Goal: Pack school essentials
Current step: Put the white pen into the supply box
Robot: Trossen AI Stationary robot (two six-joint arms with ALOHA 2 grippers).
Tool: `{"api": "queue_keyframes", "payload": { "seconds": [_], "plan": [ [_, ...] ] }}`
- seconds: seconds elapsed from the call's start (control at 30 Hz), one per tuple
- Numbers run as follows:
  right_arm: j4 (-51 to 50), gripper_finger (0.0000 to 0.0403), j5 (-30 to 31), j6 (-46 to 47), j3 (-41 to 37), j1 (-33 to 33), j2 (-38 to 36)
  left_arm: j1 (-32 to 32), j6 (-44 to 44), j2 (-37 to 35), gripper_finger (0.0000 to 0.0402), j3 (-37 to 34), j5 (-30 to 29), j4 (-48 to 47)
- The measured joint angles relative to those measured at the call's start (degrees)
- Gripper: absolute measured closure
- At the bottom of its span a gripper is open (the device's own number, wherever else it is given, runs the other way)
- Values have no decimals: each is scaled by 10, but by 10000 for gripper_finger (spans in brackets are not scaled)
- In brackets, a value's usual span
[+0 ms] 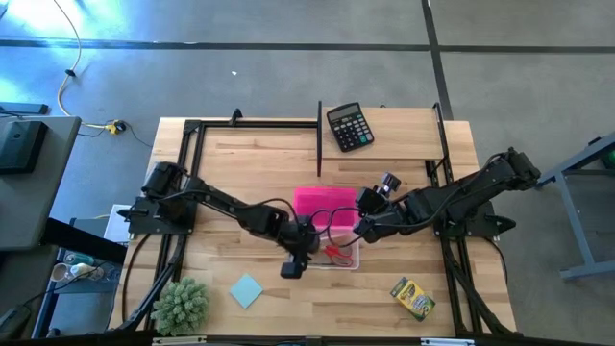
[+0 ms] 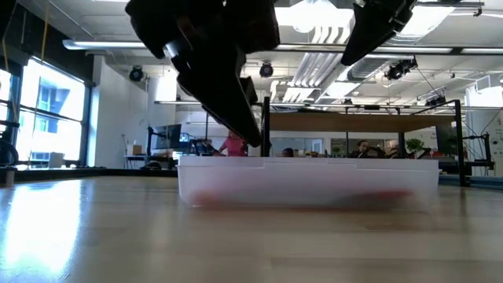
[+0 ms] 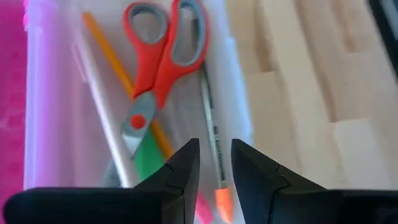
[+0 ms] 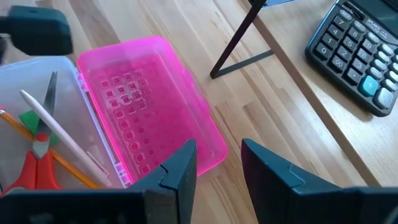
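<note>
A clear box [image 1: 354, 259] with its pink lid [image 1: 322, 204] folded open stands mid-table. Red-handled scissors [image 3: 163, 59], an orange pencil [image 3: 118, 71], a pale stick [image 3: 102, 109], a green eraser [image 3: 148, 158] and an orange-tipped pen [image 3: 214, 155] lie in it. My left gripper [image 3: 214, 163] hovers open and empty over the box [image 1: 315, 238]. My right gripper [image 4: 219, 163] is open and empty at the lid's right edge [image 1: 358, 229]. A light blue notepad [image 1: 247, 290] and a yellow-green crayon box [image 1: 413, 298] lie flat on the table near its front edge.
A black calculator [image 1: 350, 127] lies at the far edge, beside a thin black bar [image 1: 319, 139]. A fuzzy green plant [image 1: 182, 305] stands at the near left corner. Bare wood lies between the box and the front edge. In the low view the box [image 2: 306, 182] stands under both arms.
</note>
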Motion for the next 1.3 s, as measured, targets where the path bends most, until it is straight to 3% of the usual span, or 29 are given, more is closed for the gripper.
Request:
{"api": "queue_keyframes", "payload": {
  "seconds": [0.43, 0.97, 1.3],
  "plan": [
    [0, 284, 0, -4, 0, 0, 0, 38, -24, 3, 332, 0, 4, -33],
    [0, 284, 0, -4, 0, 0, 0, 9, -11, 4, 339, 0, 0, -24],
    [4, 284, 1, -3, 0, 0, -1, 27, -22, 32, 339, 0, -8, -41]
  ]
}}
